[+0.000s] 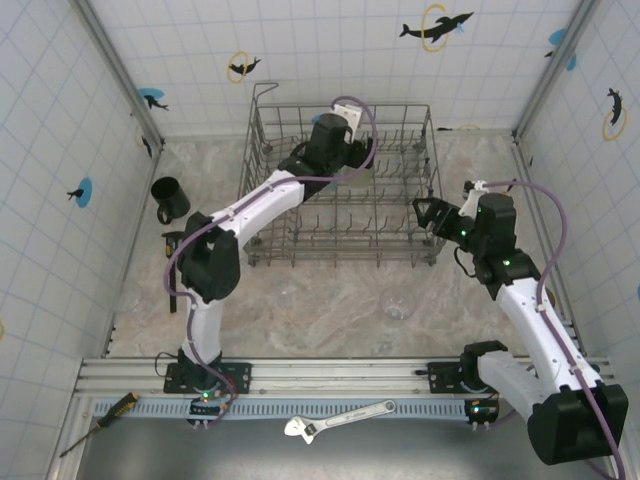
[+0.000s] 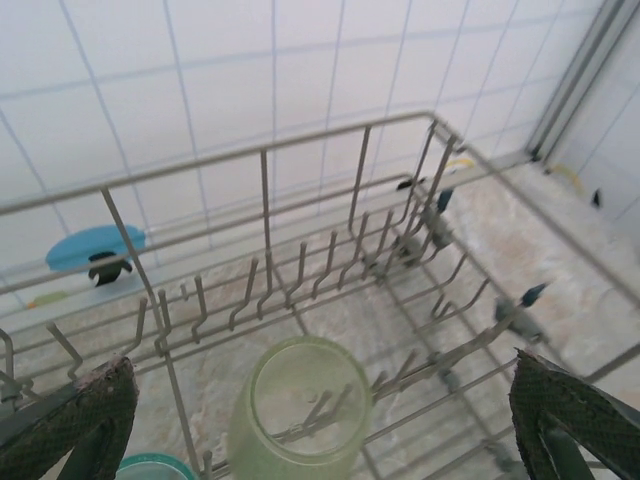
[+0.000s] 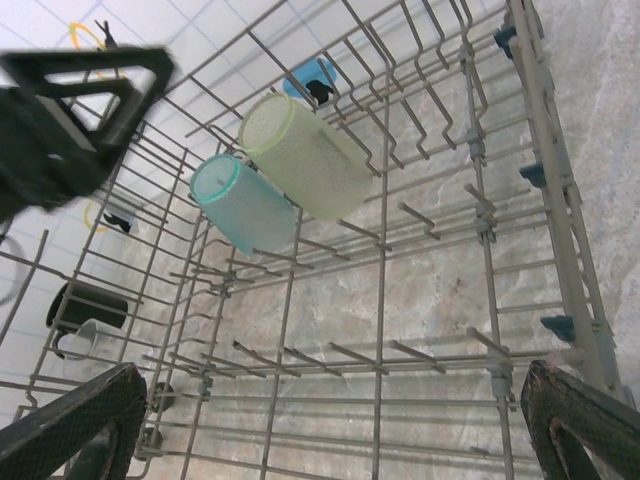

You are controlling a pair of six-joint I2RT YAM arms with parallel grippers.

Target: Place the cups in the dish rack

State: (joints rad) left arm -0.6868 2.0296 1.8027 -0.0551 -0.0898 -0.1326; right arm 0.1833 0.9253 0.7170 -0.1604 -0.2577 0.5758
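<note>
- Big square grey wire dish rack (image 1: 345, 262) at the back of the marbled stone desk (image 1: 300, 300), with rows of thin upright tines and a tall wire loop at its back left corner.
- Inside the dish rack: two cups, side by side, both tipped over and leaning on the tines.
- First, a pale green see-through tumbler (image 3: 310, 155), empty, closed bottom pointing up and open mouth down on the rack.
- Second, a teal see-through tumbler (image 3: 245, 205), just beside the green one, tipped the same way and empty too.
- Left fingers (image 2: 75, 420) up above the rack, spread wide apart and gripping nothing.
- In the left wrist view, green cup low down between those two fingers, touching neither, with wire showing through its bottom.
- Just the base of the teal cup peeking in at the bottom edge of that view, left of the green one.
- Right fingers (image 3: 75, 425) spread wide as well, gripping nothing, hanging over the near right side of the rack.
- Black mug with a handle (image 1: 170, 200) standing on the desk to the left of the rack, well apart from it.
- Small clear tumbler (image 1: 398, 305) on the desk in front of the rack, near its right front corner, faint and hard to see.
- Silver wrench (image 1: 340, 417) and yellow-handled screwdriver (image 1: 100, 420) lying flat at the near edge, by the arm bases.
</note>
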